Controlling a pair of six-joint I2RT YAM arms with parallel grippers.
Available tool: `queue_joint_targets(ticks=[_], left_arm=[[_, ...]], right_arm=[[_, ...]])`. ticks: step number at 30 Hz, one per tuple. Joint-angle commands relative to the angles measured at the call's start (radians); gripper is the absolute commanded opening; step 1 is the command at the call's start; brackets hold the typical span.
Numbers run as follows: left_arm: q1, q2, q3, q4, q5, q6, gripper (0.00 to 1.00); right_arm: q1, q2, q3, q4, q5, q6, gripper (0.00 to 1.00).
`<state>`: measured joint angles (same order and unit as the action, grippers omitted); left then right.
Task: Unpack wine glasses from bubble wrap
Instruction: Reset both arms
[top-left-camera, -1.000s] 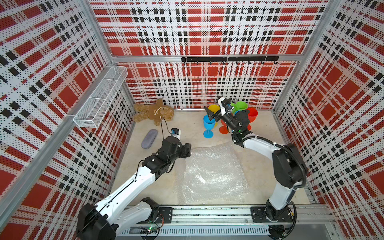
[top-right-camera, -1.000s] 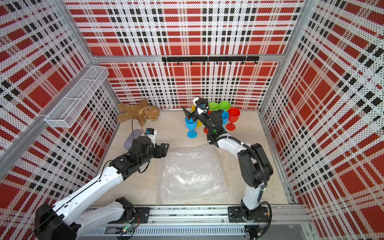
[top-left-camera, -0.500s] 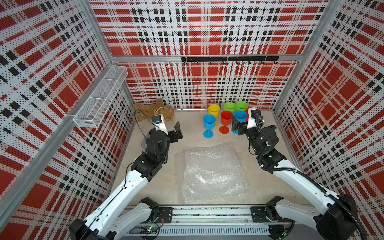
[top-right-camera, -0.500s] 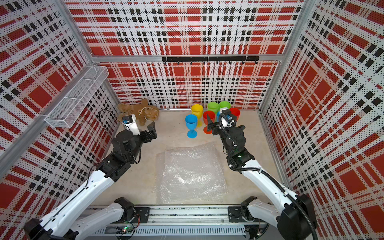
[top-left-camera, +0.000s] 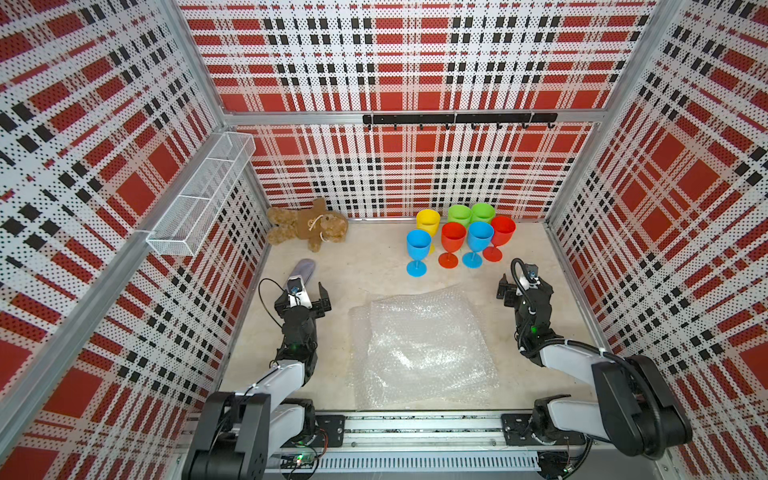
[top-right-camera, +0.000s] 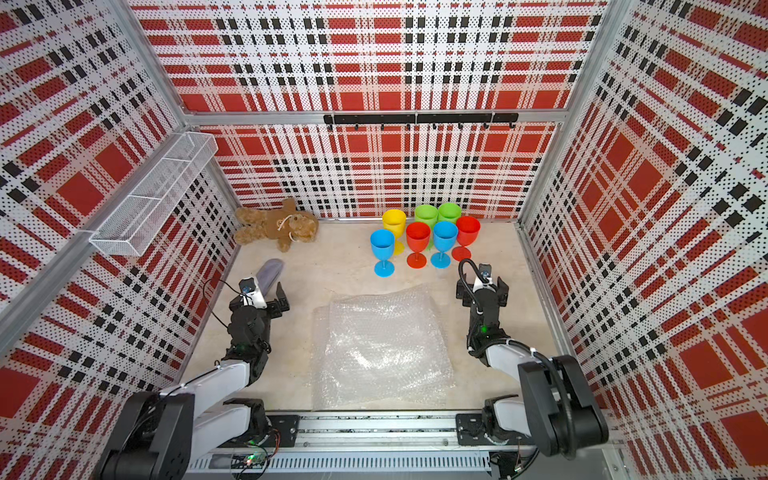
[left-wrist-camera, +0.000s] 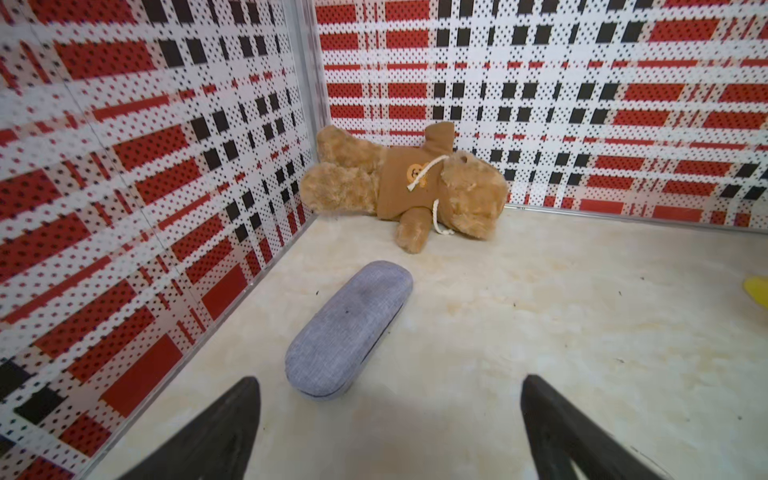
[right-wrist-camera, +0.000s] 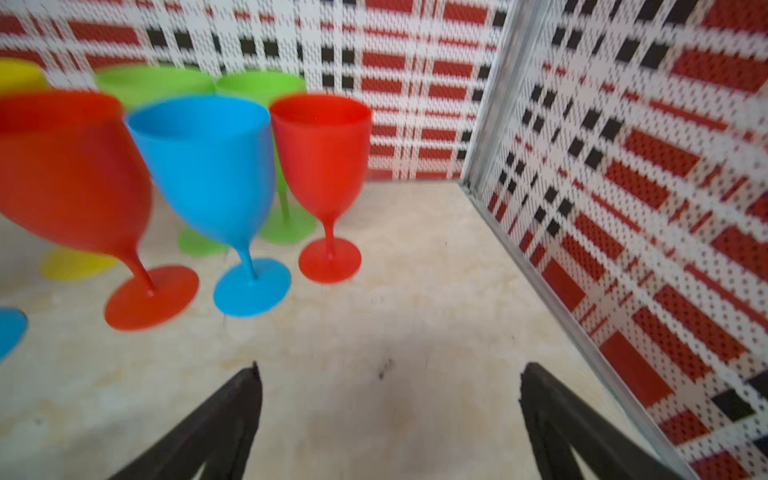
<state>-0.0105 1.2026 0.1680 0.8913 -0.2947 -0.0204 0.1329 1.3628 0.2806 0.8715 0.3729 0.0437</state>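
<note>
Several wine glasses stand upright in a cluster at the back right: yellow (top-left-camera: 428, 220), two green (top-left-camera: 459, 214), two blue (top-left-camera: 418, 245) and two red (top-left-camera: 453, 239). None of them is wrapped. The bubble wrap (top-left-camera: 424, 345) lies spread flat in the middle of the floor, also seen in the other top view (top-right-camera: 382, 349). My left gripper (top-left-camera: 301, 297) is open and empty to the left of the wrap. In the left wrist view it (left-wrist-camera: 388, 386) points at the grey case. My right gripper (top-left-camera: 524, 286) is open and empty to the right of the wrap, short of the glasses (right-wrist-camera: 232, 174).
A grey oblong case (top-left-camera: 302, 270) lies by the left wall, just beyond my left gripper. A brown teddy bear (top-left-camera: 309, 226) lies in the back left corner. A white wire basket (top-left-camera: 199, 199) hangs on the left wall. A black hook rail (top-left-camera: 457, 118) runs along the back wall.
My right gripper has drawn back from among the glasses to the right of the wrap. The left gripper has swung away from the wrap toward the left wall. Both stay open.
</note>
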Motion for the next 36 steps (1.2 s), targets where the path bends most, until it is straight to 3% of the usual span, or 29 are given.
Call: queue_joint_targets(ticks=[1,2,3,5,7,8,10,14,17,36], left_arm=[[0.064,0.098,-0.040,0.341,0.102,-0.052,0.98],[0.079,0.138,-0.043,0.412,0.099,-0.092,0.98],[0.086,0.174,-0.046,0.446,0.070,-0.129,0.98],[0.074,0.286,-0.069,0.622,0.090,-0.115,0.98],[0.019,0.394,-0.050,0.717,0.054,-0.054,0.98],[0.004,0.401,-0.030,0.698,0.052,-0.031,0.98],[-0.024,0.354,0.074,0.405,0.001,-0.010,0.98],[-0.012,0.372,0.067,0.454,0.032,-0.021,0.98],[-0.010,0.373,0.067,0.454,0.031,-0.024,0.98],[-0.023,0.365,0.054,0.472,0.014,-0.013,0.98]], right_arm=[[-0.065,0.162,-0.095,0.426,-0.093,0.039,1.00],[-0.084,0.251,-0.127,0.610,-0.124,0.039,1.00],[-0.087,0.261,-0.143,0.669,-0.156,0.031,1.00],[-0.089,0.174,-0.083,0.403,-0.255,0.014,1.00],[-0.090,0.225,-0.067,0.465,-0.332,-0.023,1.00],[-0.090,0.213,-0.075,0.456,-0.333,-0.022,1.00],[-0.091,0.207,-0.066,0.425,-0.293,-0.005,1.00],[-0.092,0.208,-0.027,0.353,-0.186,0.039,1.00],[-0.092,0.204,0.012,0.267,-0.195,0.036,1.00],[-0.090,0.212,0.011,0.284,-0.205,0.018,1.00]])
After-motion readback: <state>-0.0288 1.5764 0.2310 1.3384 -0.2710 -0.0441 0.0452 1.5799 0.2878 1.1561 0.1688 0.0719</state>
